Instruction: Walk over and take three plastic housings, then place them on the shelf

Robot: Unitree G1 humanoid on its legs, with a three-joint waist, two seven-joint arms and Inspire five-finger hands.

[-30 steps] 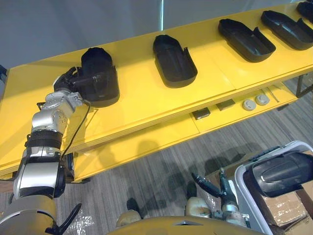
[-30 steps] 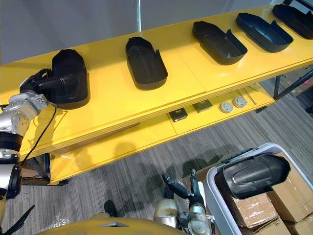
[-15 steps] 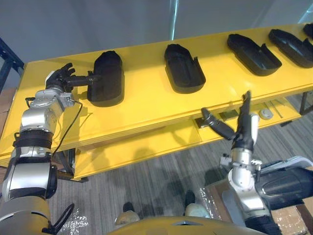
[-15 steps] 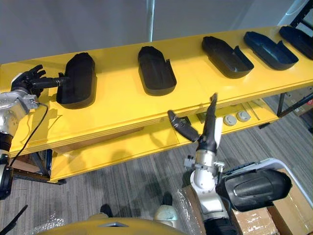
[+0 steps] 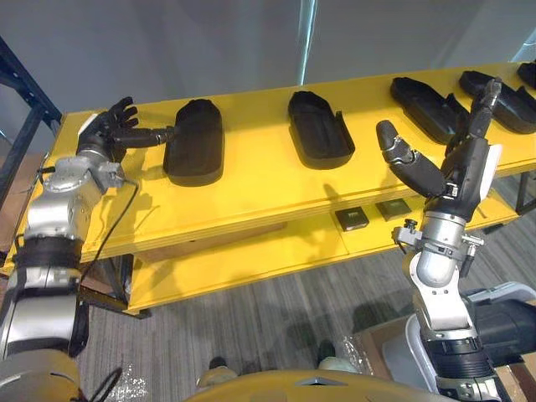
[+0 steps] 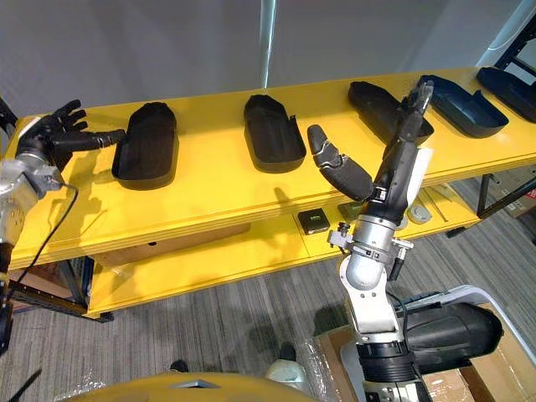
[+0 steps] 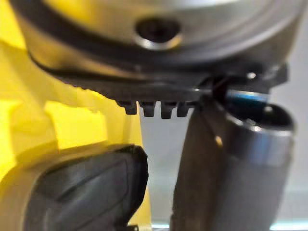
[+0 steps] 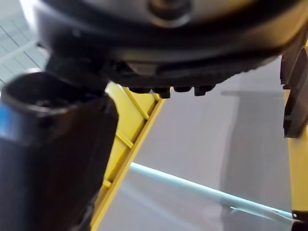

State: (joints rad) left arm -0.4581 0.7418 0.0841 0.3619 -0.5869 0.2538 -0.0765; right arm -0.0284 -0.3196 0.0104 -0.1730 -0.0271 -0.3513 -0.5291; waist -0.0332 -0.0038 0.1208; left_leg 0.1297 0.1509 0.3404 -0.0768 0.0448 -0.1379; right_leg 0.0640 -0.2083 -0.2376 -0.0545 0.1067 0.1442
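Two hands | left hand [image 5: 105, 134] fingers spread, thumb by housing [image 5: 195, 151] | right hand [image 5: 463, 172] fingers straight, empty

Plastic housings [image 5: 194, 152]: matt black. Shelf [image 5: 251, 188]: smooth, glossy yellow. Floor [image 5: 268, 327]: grey ribbed carpet. My left hand [image 5: 107, 130]: matt dark.

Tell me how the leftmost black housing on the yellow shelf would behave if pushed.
The leftmost housing looks like a moulded shell, so probably stiff and light. Lying flat on the smooth shelf, it would likely slide rather than roll or tip.
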